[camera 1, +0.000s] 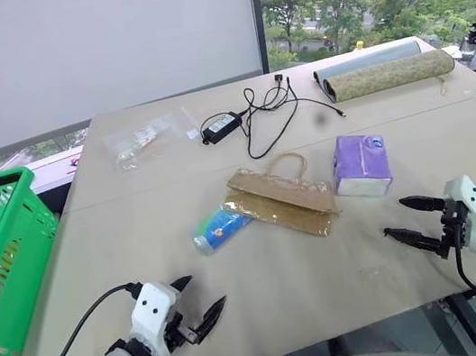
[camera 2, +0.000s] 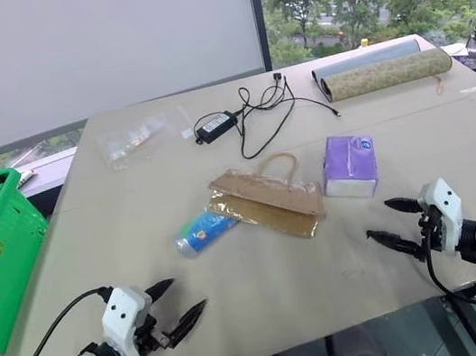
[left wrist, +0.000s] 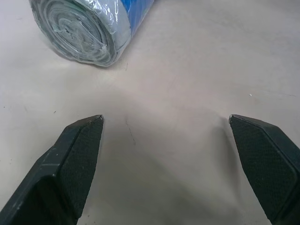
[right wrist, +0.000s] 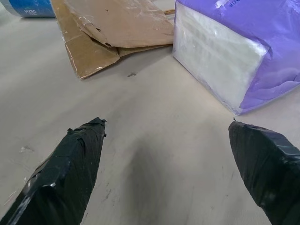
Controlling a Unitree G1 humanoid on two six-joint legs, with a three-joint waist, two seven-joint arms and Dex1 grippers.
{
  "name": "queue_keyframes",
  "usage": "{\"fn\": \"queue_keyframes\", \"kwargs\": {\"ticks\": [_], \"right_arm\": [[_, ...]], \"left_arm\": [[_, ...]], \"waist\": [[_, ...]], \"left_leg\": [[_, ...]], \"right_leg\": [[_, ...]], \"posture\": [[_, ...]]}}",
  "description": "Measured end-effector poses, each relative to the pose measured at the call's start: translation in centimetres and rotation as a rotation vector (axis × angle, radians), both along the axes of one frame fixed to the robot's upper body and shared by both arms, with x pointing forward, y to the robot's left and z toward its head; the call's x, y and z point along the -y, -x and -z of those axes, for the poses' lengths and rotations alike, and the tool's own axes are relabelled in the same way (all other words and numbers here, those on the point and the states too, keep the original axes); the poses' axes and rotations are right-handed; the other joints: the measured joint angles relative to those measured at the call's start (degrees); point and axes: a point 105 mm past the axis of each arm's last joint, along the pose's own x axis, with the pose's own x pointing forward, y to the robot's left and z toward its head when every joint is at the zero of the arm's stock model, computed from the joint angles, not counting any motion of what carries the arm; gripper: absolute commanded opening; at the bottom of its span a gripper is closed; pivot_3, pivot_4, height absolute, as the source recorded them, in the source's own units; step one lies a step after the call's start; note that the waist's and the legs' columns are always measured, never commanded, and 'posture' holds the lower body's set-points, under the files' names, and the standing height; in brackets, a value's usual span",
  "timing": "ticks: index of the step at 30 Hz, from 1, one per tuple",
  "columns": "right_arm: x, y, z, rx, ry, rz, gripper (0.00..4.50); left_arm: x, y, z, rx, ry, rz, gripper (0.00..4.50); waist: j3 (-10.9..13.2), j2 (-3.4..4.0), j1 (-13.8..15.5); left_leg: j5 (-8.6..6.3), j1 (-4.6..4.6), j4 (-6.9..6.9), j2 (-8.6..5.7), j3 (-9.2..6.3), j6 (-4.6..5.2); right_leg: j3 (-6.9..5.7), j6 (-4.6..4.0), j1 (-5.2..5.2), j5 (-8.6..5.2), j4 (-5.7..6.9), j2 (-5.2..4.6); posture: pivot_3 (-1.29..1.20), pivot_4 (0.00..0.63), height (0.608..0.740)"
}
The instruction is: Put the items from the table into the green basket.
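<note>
We can read no text for certain: the purple tissue pack (right wrist: 243,51) carries white lettering cut off at the edge, and the blue-and-white cylindrical pack (right wrist: 26,7) shows tiny illegible print.

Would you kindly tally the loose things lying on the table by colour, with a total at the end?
Blue-and-white: 1, cylindrical pack
Purple: 1, tissue pack
Brown: 1, flat bag with loop handles
Black: 1, power adapter with cable
Clear: 1, plastic bag
Grey and olive: 2, rolled mats
Total: 7 on the table
</note>
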Motion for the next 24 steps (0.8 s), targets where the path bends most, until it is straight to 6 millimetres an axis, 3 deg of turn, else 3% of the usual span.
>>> {"fn": "queue_keyframes", "kwargs": {"ticks": [24], "right_arm": [[-0.74,-0.24,-0.79,0.017,0.010,-0.044,4.50]], "left_arm": [[0.32,-0.44,-0.43,0.023,0.028,-0.002,4.43]], "waist": [[-0.02,0.00,0.13]], "left_leg": [[0.00,-0.02,0.00,0.00,0.00,0.00]], "right_leg": [[0.00,0.00,0.00,0.00,0.00,0.00]], "posture": [[-0.09,0.000,0.740]]}}
